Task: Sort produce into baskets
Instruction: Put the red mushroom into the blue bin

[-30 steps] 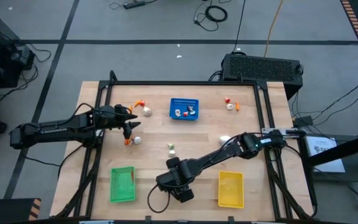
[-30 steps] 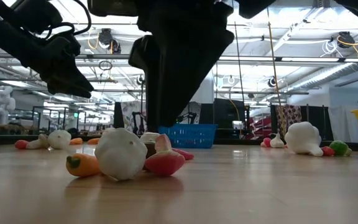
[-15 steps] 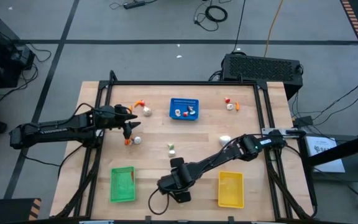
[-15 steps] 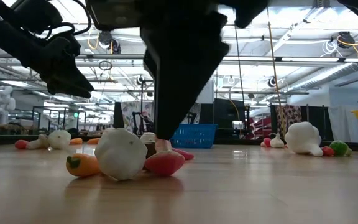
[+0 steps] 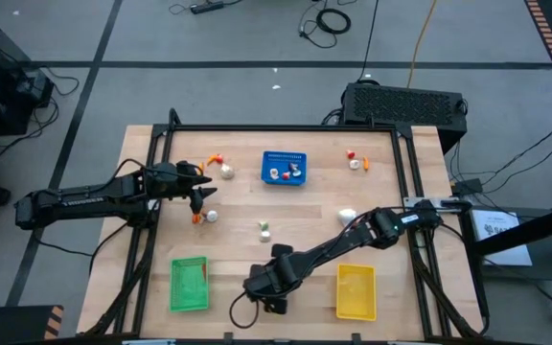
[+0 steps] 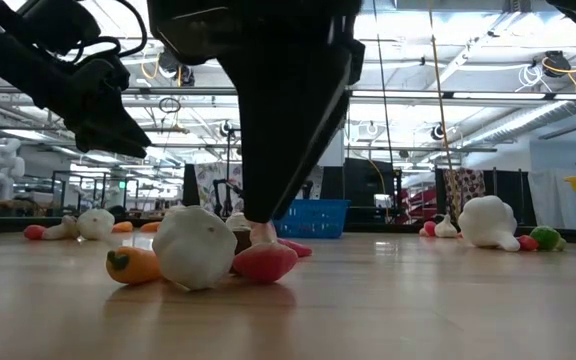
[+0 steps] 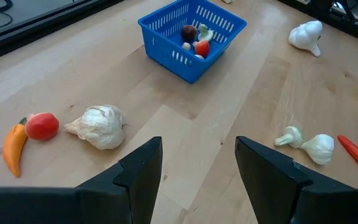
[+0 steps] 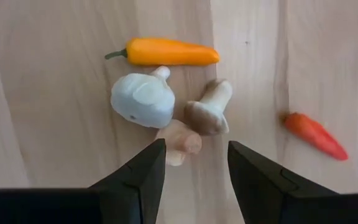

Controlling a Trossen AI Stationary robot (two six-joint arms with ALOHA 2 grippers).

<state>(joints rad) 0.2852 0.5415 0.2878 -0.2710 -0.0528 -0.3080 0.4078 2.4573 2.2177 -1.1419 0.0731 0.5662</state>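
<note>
Pale wooden desk (image 5: 305, 206), framed in black rail, carried three baskets: green basket (image 5: 189, 284) near the front on the left arm's side, yellow basket (image 5: 356, 291) near the front on the right arm's side, blue basket (image 5: 285, 168) toward the back, already holding a few small pieces.

Item, right pincer (image 8: 191, 163): low over the front middle of the desk between green and yellow baskets, fingers parted, nothing held. Directly beneath it sat a tight cluster: white garlic bulb (image 8: 143, 98), brown mushroom (image 8: 207, 112) and a pinkish piece (image 8: 179, 140), all touching, with an orange pepper (image 8: 163, 51) just beside and a red carrot (image 8: 314, 134) apart.

Item, left pincer (image 7: 194, 165): hovering over the desk's left side, fingers half apart, empty. Ahead of it lay another garlic bulb (image 7: 101, 126), a red round piece (image 7: 41, 125) and an orange stick (image 7: 13, 145).

Handling, judged: pieces looked light, hard, smooth plastic, likely to skid or roll when nudged. The pinkish piece seemed best taken across its narrow middle, since crowding neighbours could be knocked aside.
</note>
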